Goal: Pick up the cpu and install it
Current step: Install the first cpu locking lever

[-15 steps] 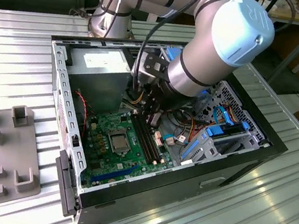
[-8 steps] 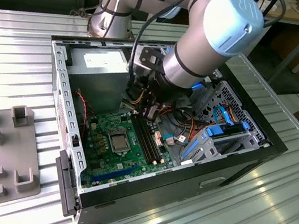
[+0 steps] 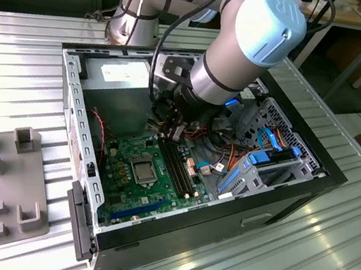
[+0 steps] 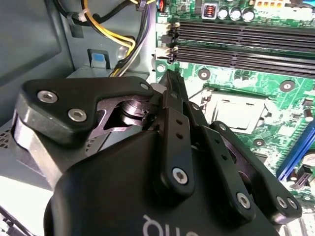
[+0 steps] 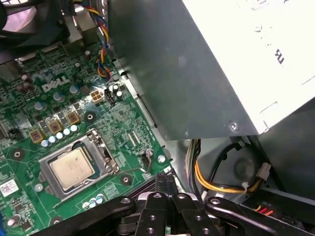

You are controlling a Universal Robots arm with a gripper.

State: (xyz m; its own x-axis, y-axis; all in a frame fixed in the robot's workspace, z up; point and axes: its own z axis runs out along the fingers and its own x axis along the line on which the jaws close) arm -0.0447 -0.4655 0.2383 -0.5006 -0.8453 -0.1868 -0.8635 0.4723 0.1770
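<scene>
Inside the open computer case (image 3: pixel 75 100), the cpu (image 5: pixel 72 165) sits in its socket (image 5: pixel 78 164); the gripper (image 5: pixel 165 184) hovers nearby, fingers pressed together, empty.

In the exterior view, the arm's wrist (image 3: pixel 231 60) hid much of the case's (image 3: pixel 80 153) rear interior. In the second wrist view, the gripper's black body (image 4: pixel 147 167) covered part of the cpu (image 4: pixel 236 114). In the first wrist view, the power-supply box (image 5: pixel 197 69) ran off the edge.
</scene>
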